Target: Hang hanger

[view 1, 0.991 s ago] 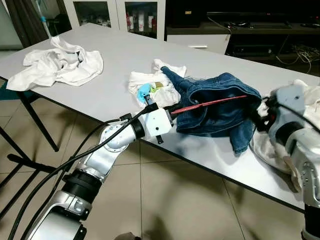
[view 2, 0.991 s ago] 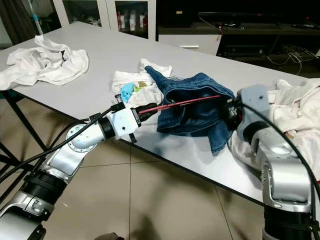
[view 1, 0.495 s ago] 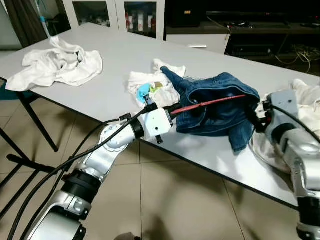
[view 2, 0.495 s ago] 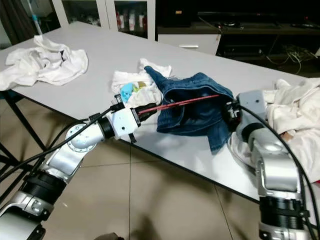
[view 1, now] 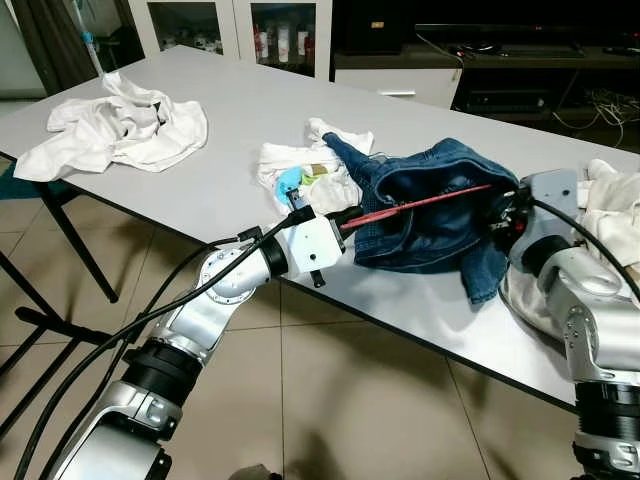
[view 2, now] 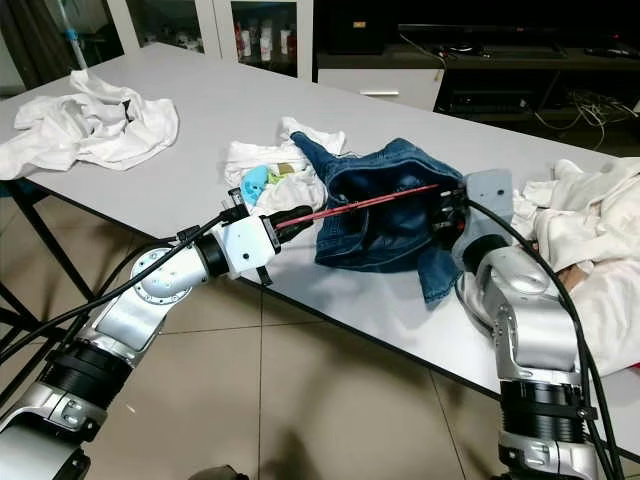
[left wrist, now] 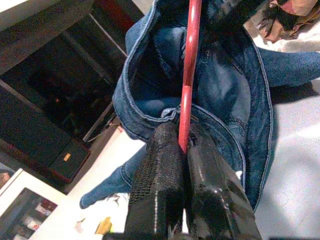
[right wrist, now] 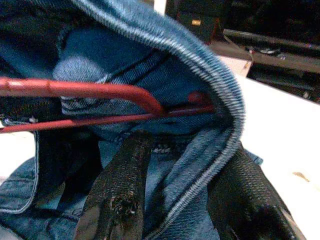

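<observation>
Right gripper (right wrist: 175,200) advanced, open astride jeans (view 1: 440,205) waistband; left gripper (left wrist: 185,150) clenches hanger (left wrist: 190,70).

Head stereo views down over table (view 1: 230,150); wrist views close on jeans (left wrist: 240,100).

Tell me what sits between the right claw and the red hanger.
The denim garment does. The right claw straddles its waistband hem, so cloth lies between its fingers and the red hanger inside. The left claw grips the hanger directly, nothing between.
</observation>
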Available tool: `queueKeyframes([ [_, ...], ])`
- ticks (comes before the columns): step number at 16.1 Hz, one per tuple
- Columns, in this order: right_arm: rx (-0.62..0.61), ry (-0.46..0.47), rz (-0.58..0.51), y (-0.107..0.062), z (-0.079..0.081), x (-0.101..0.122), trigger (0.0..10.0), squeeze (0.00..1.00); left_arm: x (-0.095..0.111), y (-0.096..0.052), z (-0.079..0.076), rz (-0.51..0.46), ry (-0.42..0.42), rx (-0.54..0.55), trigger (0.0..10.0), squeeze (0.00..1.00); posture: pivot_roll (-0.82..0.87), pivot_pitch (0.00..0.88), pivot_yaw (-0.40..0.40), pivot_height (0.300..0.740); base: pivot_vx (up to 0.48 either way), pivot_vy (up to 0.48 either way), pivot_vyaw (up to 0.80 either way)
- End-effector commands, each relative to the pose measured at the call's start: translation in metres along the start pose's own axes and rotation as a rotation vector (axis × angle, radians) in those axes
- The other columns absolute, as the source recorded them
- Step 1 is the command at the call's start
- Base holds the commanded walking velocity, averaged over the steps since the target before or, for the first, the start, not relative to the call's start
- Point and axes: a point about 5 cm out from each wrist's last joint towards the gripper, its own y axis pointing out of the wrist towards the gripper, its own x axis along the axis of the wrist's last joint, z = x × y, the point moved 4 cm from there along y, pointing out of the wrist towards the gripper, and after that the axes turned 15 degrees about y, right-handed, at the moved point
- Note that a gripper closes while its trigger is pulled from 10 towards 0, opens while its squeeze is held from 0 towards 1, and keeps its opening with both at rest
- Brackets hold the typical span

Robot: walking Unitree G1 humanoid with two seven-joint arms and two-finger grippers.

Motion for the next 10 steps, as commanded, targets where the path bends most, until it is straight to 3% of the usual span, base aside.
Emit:
queueKeyframes([
  [1,-0.001,-0.013,-0.063,-0.007,-0.002,0.015,0.0,0.00,0.001,0.002,0.005,-0.003,0.019,0.016,10.0,0.00,0.02,0.000,0.004,0.723,0.000,0.000,0.00],
  [6,0.049,0.018,-0.047,-0.006,0.018,-0.001,0.0,0.00,0.004,0.007,0.005,-0.017,0.015,0.018,10.0,0.00,0.00,0.000,0.005,0.723,0.000,0.000,0.00],
  [10,0.053,0.063,-0.102,-0.008,0.020,0.012,0.0,0.00,-0.003,0.006,0.006,0.020,0.003,0.033,10.0,0.00,0.00,0.000,0.003,0.723,0.000,0.000,0.00],
])
